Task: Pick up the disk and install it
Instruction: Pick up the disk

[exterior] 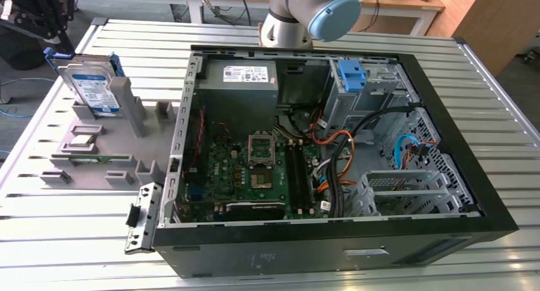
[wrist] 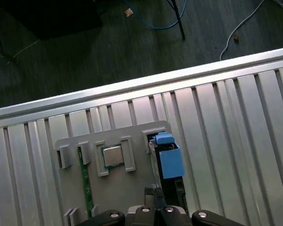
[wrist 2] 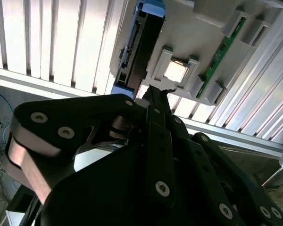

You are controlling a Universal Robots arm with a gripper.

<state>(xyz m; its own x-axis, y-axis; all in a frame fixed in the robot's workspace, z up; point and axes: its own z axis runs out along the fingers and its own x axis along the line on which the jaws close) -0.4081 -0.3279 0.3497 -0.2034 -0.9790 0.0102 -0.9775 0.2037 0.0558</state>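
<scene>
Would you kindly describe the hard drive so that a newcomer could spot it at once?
On the exterior view's left of the open computer case lies a grey parts holder. At its far end the hard drive stands on edge. Unlike the flat processor chip nearby, it bears a white-and-blue label and blue bracket.

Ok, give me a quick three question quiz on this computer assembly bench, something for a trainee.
1. True or false: the disk stands upright in the grey fixture, outside the computer case.
2. What lies in the fixture's square pocket near the disk? A) a processor chip B) a screwdriver C) a fan
3. Fill in: a lone blue bracket sits inside the ____.
Key: 1 true; 2 A; 3 computer case.
</scene>
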